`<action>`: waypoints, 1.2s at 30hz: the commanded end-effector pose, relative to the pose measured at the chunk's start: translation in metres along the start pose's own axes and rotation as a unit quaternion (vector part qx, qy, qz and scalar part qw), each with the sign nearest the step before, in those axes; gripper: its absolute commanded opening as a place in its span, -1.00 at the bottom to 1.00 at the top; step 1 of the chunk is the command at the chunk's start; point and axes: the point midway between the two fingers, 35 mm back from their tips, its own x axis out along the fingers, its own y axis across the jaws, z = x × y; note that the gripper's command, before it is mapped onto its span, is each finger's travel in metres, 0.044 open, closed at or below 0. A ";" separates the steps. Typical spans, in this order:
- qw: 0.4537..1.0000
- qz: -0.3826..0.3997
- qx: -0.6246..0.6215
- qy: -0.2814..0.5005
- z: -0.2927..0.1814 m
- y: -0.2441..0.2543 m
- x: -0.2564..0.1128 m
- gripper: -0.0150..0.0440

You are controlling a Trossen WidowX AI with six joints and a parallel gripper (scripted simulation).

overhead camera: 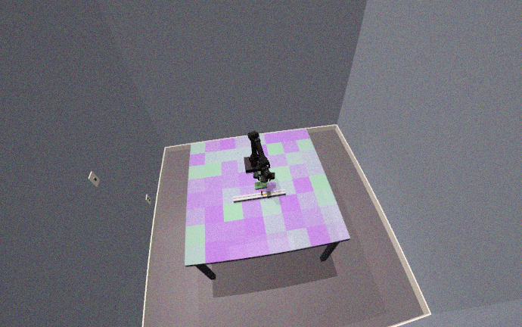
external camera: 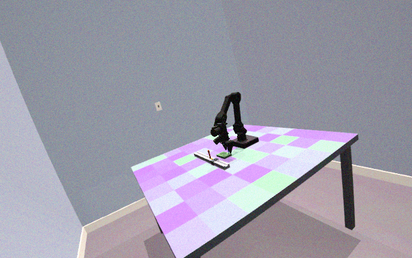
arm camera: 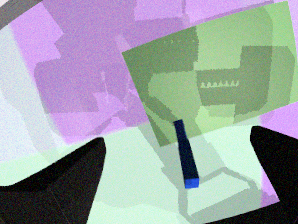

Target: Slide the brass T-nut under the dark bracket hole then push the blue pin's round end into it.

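Nearest the wrist camera, the two dark fingers of the gripper are spread wide apart, with nothing held between them. In the gap, seen from above, is the blue pin, standing up from near one edge of the green tray, its dark shaft leading to a bright blue end that faces the camera. The tray lies flat on the table, with shadows of the arm falling across it. Beyond the tray, well clear of the fingers, lies the long, pale aluminum rail. The orange handle sticks up from it, leaning slightly, just beside the dark bracket that straddles the rail; the brass nut at its foot is too small to make out clearly. On the tray's other side, the black arm bends up and over from its dark base. All of this sits on a table patterned in purple, mint and pale blue patches. Farthest off, plain gray-blue walls rise behind, with a small pale outlet plate on one of them
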 end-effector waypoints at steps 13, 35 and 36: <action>1.000 -0.004 0.003 0.004 -0.003 -0.002 0.011 0.20; 1.000 -0.004 0.003 0.004 -0.003 -0.002 0.007 -1.00; 1.000 -0.004 0.003 0.004 -0.003 -0.002 0.006 -1.00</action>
